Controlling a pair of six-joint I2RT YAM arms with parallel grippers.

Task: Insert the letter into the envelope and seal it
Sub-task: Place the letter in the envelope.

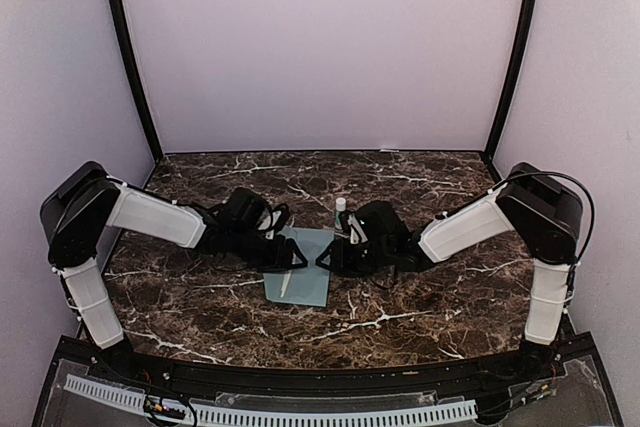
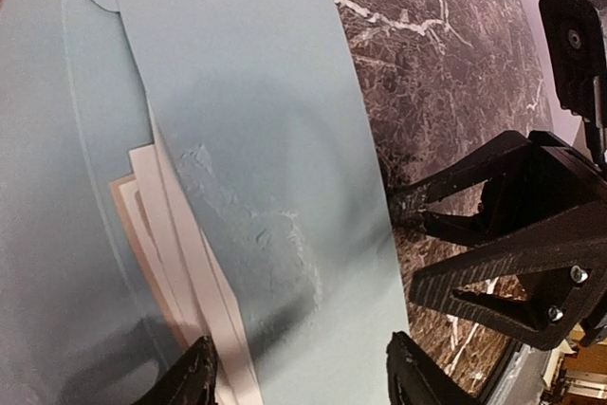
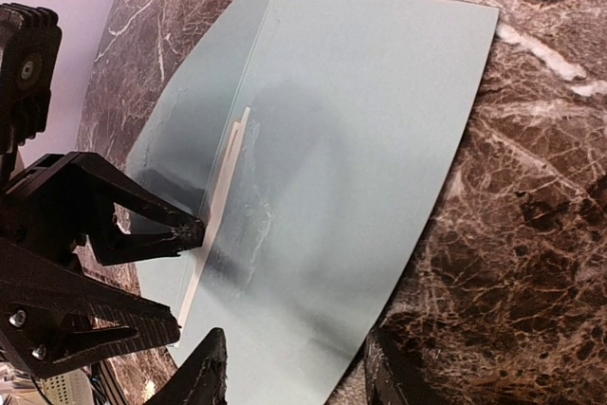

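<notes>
The pale blue envelope (image 1: 300, 267) lies flat on the marble table (image 1: 420, 292) between my two grippers. Along the slanted edge of its folded panel a white strip of the letter (image 2: 185, 263) peeks out, also showing as the letter (image 3: 223, 192) in the right wrist view. A wrinkled smear marks the envelope (image 2: 256, 225) beside that edge. My left gripper (image 2: 303, 377) hangs open over the envelope, one finger by the white strip. My right gripper (image 3: 299, 372) is open too, straddling the right edge of the envelope (image 3: 370, 130).
A white-and-green glue stick (image 1: 341, 209) stands upright just behind the envelope, close to the right gripper (image 1: 338, 255). The left gripper (image 1: 283, 252) and right gripper nearly face each other across the envelope. Purple walls enclose the table.
</notes>
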